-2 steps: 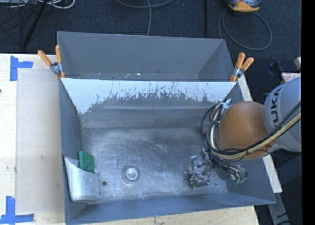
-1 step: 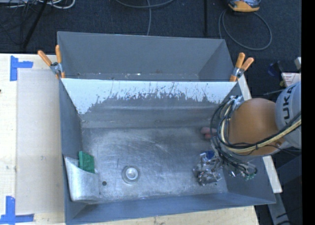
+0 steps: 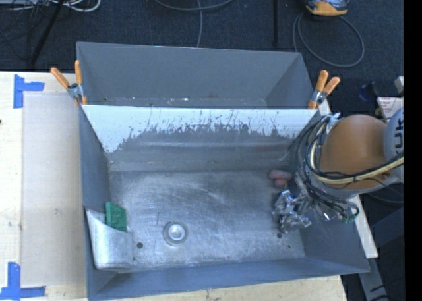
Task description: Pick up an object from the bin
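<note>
Camera view, starting at the left: what is hard to read?

A green piece [image 3: 116, 216] lies at the lower left of the bin [image 3: 198, 132], on top of a pale sheet [image 3: 105, 248] propped in that corner. What kind of thing it is I cannot tell. Near it sits a dark speck [image 3: 140, 246], too small to name.

And toward the middle?

A round silvery disc [image 3: 175, 232] lies flat, low on the floor, with bare metal all around it up to the far wall.

The right side?

A pinkish lump [image 3: 279, 176] lies at the foot of the right wall, partly cut off by the arm's cables [image 3: 310, 161]. Just below it, the gripper [image 3: 288, 214] hangs low over the floor, close to that wall. It is a tangle of small parts, and I cannot tell whether it is spread or closed. Nothing shows between its tips.
</note>
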Action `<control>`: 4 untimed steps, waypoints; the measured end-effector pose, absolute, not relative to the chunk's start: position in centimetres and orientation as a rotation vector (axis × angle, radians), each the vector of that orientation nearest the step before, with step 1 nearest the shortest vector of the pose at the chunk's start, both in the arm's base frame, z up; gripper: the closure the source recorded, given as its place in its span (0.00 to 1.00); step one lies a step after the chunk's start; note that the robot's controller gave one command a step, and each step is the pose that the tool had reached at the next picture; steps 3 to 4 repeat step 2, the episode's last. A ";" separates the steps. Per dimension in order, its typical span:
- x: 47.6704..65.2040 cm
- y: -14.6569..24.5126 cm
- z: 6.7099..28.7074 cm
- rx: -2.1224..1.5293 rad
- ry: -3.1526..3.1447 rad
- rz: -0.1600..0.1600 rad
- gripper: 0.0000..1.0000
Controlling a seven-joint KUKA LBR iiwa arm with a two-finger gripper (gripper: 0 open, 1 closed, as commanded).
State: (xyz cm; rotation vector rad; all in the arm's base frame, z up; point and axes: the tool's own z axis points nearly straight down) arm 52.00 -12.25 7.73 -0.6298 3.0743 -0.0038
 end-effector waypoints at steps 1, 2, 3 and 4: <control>53.5 -11.8 15.1 -0.660 3.064 -0.003 1.00; 53.6 -11.8 23.0 -0.824 3.024 -0.005 1.00; 53.6 -11.8 23.0 -0.824 3.024 -0.005 1.00; 53.6 -11.8 23.0 -0.824 3.024 -0.005 1.00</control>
